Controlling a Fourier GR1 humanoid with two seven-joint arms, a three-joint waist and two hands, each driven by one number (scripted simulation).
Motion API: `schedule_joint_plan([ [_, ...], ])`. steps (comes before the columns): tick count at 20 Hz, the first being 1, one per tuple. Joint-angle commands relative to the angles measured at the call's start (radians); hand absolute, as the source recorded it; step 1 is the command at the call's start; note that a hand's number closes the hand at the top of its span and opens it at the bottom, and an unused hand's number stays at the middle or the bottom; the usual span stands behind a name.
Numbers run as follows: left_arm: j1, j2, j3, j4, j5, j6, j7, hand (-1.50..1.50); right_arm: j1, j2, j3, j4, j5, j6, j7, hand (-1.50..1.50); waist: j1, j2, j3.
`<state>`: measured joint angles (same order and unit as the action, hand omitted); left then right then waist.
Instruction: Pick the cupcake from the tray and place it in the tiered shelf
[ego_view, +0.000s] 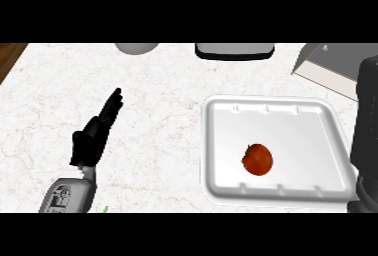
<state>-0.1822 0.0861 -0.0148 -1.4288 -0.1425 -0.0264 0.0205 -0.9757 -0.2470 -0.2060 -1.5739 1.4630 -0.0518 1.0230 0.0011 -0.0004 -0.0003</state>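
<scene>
Cupcake (258, 159) lying inside white tray (221, 150), lower centre, untouched. Left hand (94, 131) held above counter (148, 90), fingers straight, well apart from tray. Right hand unseen behind dark forearm at right edge. Best approached from above, fingers closing round cake's sides

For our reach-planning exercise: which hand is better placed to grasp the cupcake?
Probably right: the cupcake sits in the tray on the robot's right; the open left hand lies beyond its left rim. Right hand unseen.

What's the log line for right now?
cupcake: in tray | left hand: open, over counter | right hand: unseen
</scene>
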Motion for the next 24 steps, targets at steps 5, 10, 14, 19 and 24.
schedule_joint_plan([
  [5, 0.043, -0.021, -0.034, -0.122, -0.01, 0.009, 0.061, 0.0, -0.054, -0.15, -0.09, 0.157, -0.048, -0.033, -0.078, 1.5, 0.009, 0.0, 0.0],
  [10, -0.02, -0.026, -0.014, -0.029, -0.014, 0.015, 0.032, 0.0, -0.03, -0.177, -0.049, 0.216, -0.007, -0.07, -0.106, 1.5, 0.004, 0.002, 0.0],
  [14, -0.016, -0.04, -0.022, -0.017, -0.02, 0.022, 0.04, 0.0, -0.021, -0.224, -0.087, 0.338, -0.028, -0.168, -0.167, 1.5, 0.006, 0.003, 0.0],
  [19, 0.024, -0.006, -0.009, -0.029, 0.006, -0.025, -0.007, 0.0, 0.005, -0.279, -0.074, 0.506, -0.015, -0.306, -0.296, 1.5, 0.015, 0.006, 0.001],
  [24, 0.015, -0.035, -0.025, -0.03, -0.025, 0.013, 0.001, 0.0, -0.015, -0.323, -0.137, 0.607, -0.049, -0.435, -0.309, 1.5, 0.009, 0.003, 0.001],
])
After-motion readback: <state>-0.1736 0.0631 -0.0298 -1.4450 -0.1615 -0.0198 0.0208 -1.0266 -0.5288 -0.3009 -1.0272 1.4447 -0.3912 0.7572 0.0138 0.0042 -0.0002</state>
